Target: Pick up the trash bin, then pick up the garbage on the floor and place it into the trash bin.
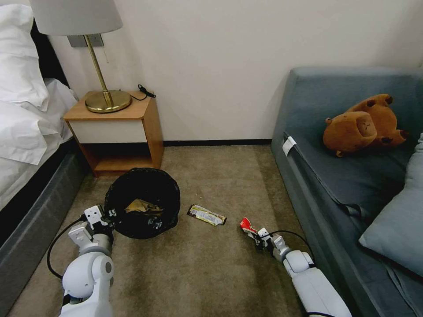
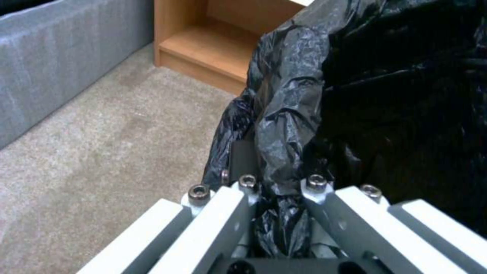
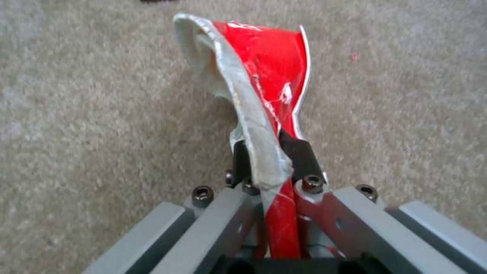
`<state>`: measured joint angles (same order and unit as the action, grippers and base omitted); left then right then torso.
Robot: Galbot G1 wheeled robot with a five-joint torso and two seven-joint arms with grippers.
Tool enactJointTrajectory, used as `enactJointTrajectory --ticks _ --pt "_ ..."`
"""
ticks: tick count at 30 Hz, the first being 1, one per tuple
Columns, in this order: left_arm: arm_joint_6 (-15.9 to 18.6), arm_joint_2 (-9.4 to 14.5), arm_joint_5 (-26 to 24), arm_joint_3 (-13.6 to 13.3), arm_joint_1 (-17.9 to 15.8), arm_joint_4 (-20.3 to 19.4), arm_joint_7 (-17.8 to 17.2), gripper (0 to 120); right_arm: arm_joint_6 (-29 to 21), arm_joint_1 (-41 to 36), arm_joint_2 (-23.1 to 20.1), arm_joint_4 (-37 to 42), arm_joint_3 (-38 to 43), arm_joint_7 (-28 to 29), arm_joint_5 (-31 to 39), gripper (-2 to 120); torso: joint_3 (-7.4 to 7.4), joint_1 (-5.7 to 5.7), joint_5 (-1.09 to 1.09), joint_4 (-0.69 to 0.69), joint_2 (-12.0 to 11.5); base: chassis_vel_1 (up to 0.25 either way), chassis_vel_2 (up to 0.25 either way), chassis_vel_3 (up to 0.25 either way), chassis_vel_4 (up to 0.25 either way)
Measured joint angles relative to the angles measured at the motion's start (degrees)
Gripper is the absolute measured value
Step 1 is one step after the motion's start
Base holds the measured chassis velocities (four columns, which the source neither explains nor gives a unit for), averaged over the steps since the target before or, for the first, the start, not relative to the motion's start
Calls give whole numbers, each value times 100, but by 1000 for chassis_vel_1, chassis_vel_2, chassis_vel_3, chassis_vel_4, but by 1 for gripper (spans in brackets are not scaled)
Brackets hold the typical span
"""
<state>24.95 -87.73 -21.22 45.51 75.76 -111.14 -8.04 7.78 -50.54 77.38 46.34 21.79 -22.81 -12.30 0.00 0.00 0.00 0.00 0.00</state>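
The left end effector [image 1: 108, 215] clamps the trash bin [image 1: 143, 202]'s bag rim; the right end effector [image 1: 257, 235] pinches the red-white wrapper [image 1: 247, 225] above the carpet. That thin edge grip could slip mid-carry.

Left gripper [image 1: 110, 214] raised at the bin rim, clamped; right gripper [image 1: 256, 234] low, clamped, arm extended.

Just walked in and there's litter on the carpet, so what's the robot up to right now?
It is tidying up. The left gripper is clamped on the bag-lined rim of the trash bin, which already holds some brown paper. The right gripper pinches a red-white wrapper just above the carpet. A flat snack wrapper lies on the floor between them.
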Motion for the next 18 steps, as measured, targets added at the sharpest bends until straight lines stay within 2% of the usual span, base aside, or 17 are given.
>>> enactJointTrajectory --ticks 9,11,14,16,18 --pt "-23 -10 16 -14 4 22 3 1 -13 -57 -2 893 -255 393 681 0 0 0 0 0 0 0 0 0 0" --pt "-38 -12 19 -13 -4 47 9 1 -3 -58 56 1387 -334 607 942 0 0 0 0 0 0 0 0 0 0" --pt "-46 -9 19 -8 -9 63 11 1 -7 -71 87 1620 -350 671 1085 0 0 0 0 0 0 0 0 0 0" --pt "-67 -1 19 0 -15 98 15 1 -47 -144 116 2205 -417 777 1308 0 0 0 -1 1 0 0 0 0 0" --pt "-67 -1 20 -2 -24 109 15 1 -51 -186 117 2433 -468 819 1344 0 0 0 0 1 0 0 0 0 0"
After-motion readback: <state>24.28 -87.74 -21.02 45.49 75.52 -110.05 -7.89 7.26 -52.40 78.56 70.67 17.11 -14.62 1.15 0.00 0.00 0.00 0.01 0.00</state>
